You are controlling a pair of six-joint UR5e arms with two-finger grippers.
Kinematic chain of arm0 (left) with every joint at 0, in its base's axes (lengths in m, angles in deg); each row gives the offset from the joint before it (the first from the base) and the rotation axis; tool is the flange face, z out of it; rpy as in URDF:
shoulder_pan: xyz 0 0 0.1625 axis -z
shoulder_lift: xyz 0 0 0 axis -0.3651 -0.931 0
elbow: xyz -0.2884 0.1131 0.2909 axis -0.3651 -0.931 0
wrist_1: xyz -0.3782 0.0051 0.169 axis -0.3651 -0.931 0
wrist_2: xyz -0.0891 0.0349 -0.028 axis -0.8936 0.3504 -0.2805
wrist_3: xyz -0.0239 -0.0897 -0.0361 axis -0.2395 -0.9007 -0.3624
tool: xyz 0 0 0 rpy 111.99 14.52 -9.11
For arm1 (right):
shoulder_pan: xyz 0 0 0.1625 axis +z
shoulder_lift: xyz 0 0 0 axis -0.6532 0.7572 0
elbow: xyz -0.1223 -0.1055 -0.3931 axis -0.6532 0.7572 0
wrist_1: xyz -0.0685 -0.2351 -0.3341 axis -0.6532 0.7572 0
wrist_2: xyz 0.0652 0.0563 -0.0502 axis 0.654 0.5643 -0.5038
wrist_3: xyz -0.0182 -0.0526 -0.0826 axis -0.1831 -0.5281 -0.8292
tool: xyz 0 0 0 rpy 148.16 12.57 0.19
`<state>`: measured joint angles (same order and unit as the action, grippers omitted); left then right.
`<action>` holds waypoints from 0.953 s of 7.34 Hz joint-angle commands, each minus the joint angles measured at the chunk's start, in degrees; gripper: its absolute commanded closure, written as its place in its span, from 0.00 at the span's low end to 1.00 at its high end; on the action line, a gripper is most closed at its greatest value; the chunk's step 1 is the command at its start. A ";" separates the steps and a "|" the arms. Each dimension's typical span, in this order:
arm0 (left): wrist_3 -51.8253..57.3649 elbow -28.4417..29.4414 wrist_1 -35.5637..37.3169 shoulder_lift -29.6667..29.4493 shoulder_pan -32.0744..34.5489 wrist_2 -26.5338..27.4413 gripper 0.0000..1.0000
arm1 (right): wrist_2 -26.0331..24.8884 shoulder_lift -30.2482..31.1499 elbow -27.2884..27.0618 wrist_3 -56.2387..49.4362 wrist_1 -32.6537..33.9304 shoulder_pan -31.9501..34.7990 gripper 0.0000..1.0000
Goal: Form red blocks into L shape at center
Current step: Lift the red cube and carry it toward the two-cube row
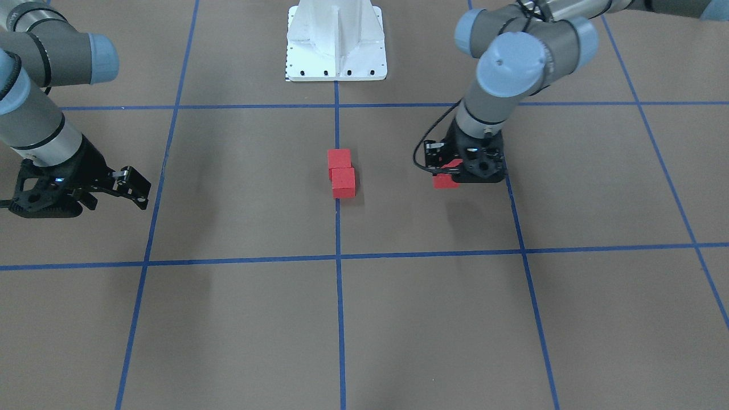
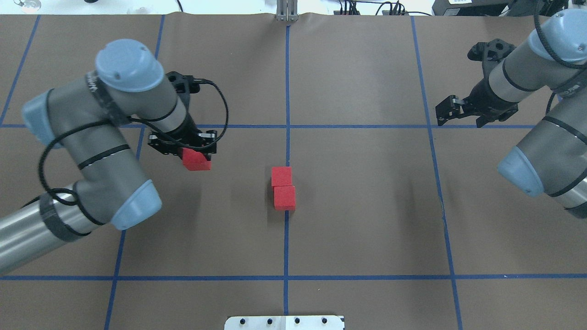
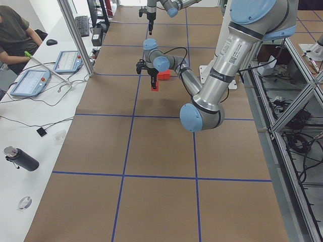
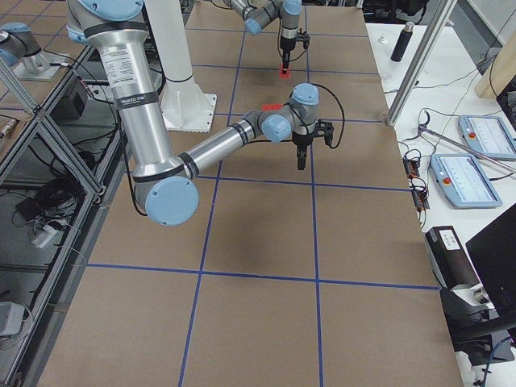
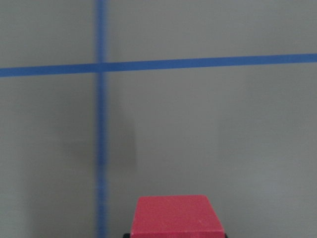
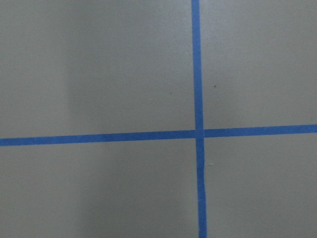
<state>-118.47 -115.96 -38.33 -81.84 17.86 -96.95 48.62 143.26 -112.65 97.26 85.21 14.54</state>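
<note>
Brown taped floor [image 2: 367, 220] spreads under both arms. Left gripper [image 2: 196, 155] has its fingers clamped on one red block [image 2: 197, 162], above the floor. Two more red blocks [image 2: 284, 198] sit touching on the middle tape line [image 2: 287, 91] at center [image 2: 302, 156], between both grippers and nearer the left fingers. Right gripper [image 2: 444, 113]: its fingers are wide open.

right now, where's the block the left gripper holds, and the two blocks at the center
held block [image 2: 197, 160], overhead view, its visible red face
near center block [image 2: 285, 197], overhead view, middle of its top face
far center block [image 2: 281, 176], overhead view, middle of its top face
</note>
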 commanded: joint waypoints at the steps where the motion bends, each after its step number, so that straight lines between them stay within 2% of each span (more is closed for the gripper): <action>1: -4.66 7.92 0.20 -8.71 -3.31 1.10 1.00 | 0.00 2.45 0.05 -3.51 0.05 1.63 0.00; 3: -0.06 7.32 -0.06 -8.73 -4.72 4.51 1.00 | -0.09 2.54 0.49 -3.68 0.05 1.54 0.00; 4: -2.89 7.93 0.11 -9.86 -7.51 8.10 1.00 | -0.09 2.54 0.66 -3.60 0.05 1.46 0.00; 5: -10.58 7.42 0.12 -9.44 -7.37 7.70 1.00 | -0.09 2.54 0.67 -3.60 0.05 1.46 0.00; 6: -31.71 7.50 -0.67 -9.35 -7.63 7.17 1.00 | -0.09 2.45 0.93 -3.60 -0.03 1.46 0.00; 7: -42.54 7.24 -1.81 -9.61 -7.63 7.08 1.00 | -0.09 2.45 1.02 -3.60 -0.04 1.46 0.00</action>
<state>-143.25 -108.52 -38.98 -91.29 10.47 -89.76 48.53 145.75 -111.81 93.66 85.21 16.00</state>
